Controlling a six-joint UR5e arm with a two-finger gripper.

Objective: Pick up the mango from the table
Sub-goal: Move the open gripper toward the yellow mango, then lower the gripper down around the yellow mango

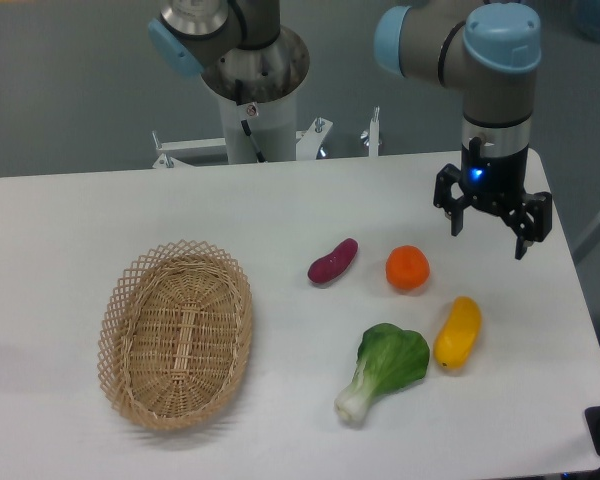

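Your gripper (491,228) hangs with its fingers spread wide and holding nothing, above the table (70,220) and well behind the mango (458,333). You're at the approach: bring it forward and down over the mango (not the orange (407,268)).

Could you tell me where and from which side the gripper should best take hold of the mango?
Probably across the mango's middle, coming straight down from above. It lies flat on the table, long axis running from upper right to lower left, so the fingers should close across its narrow width. The bok choy lies close on one side; the open gripper hangs above.
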